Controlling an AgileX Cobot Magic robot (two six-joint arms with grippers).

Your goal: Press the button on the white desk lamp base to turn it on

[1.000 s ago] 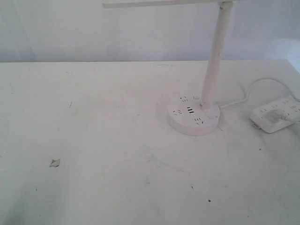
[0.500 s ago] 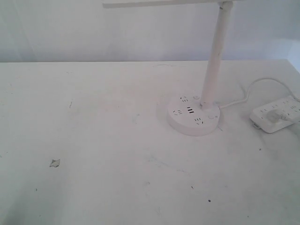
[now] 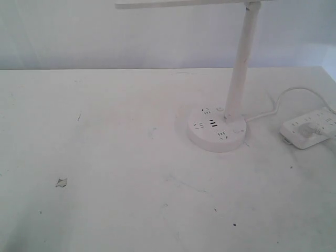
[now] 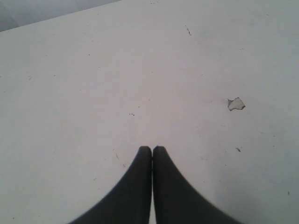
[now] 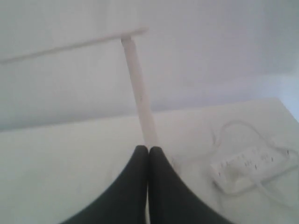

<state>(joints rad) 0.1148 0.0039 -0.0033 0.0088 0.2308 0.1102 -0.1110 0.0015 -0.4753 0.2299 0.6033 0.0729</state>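
Observation:
The white desk lamp base (image 3: 217, 129) is a thick round disc with socket holes and dark USB slots, standing right of the table's middle. Its tall white stem (image 3: 240, 60) rises to a flat lamp head (image 3: 178, 3) at the top edge. A small round button (image 3: 238, 130) shows on the disc's right side. Neither gripper appears in the exterior view. My right gripper (image 5: 148, 148) is shut and empty, and the stem (image 5: 140, 93) stands beyond its tips, which hide the base. My left gripper (image 4: 152, 148) is shut and empty over bare table.
A flat white power strip (image 3: 310, 127) with a plug in it lies right of the lamp, its cord (image 3: 278, 102) looping back to the base; it also shows as the power strip (image 5: 252, 165). A small chip in the tabletop (image 3: 61, 182) lies front left, seen too as the chip (image 4: 236, 104).

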